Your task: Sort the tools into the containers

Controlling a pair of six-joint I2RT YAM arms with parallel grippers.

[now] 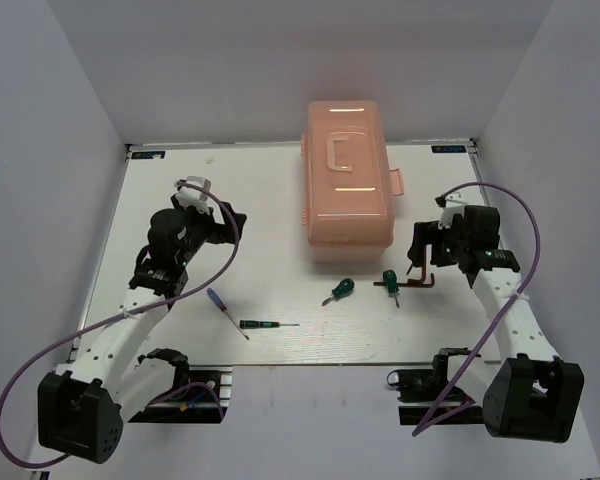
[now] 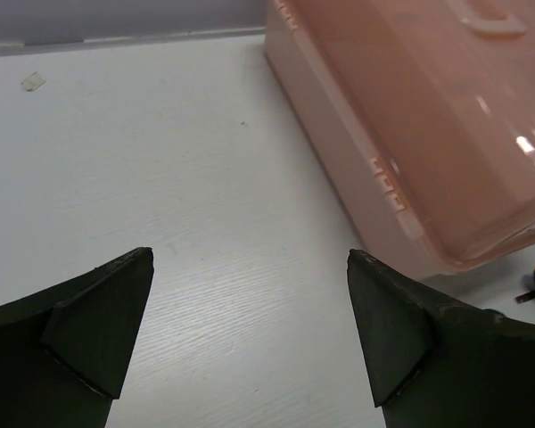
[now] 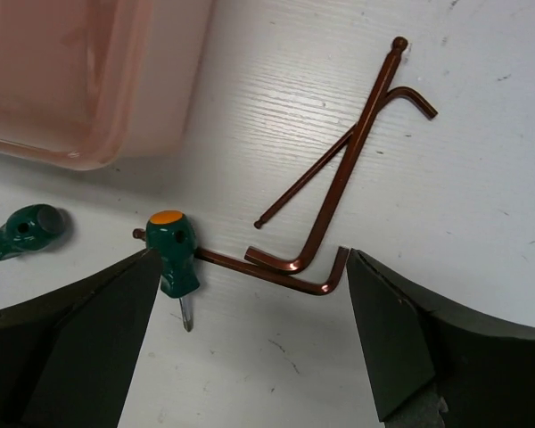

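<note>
The salmon-pink toolbox point(image 1: 346, 180) stands closed at the table's middle back; it also shows in the left wrist view point(image 2: 410, 116) and the right wrist view point(image 3: 80, 71). Two green-handled screwdrivers point(image 1: 339, 291) point(image 1: 390, 283) lie in front of it. Brown hex keys point(image 1: 417, 278) lie next to the right one. A blue-handled screwdriver point(image 1: 218, 303) and a black precision screwdriver point(image 1: 265, 324) lie further left. My right gripper point(image 3: 252, 254) is open above the hex keys point(image 3: 352, 160) and one green screwdriver point(image 3: 173, 250). My left gripper point(image 2: 250, 256) is open over bare table, left of the toolbox.
White walls close in the white table point(image 1: 180, 300) on three sides. Purple cables loop from both arms. A small scrap point(image 2: 32, 81) lies near the back left edge.
</note>
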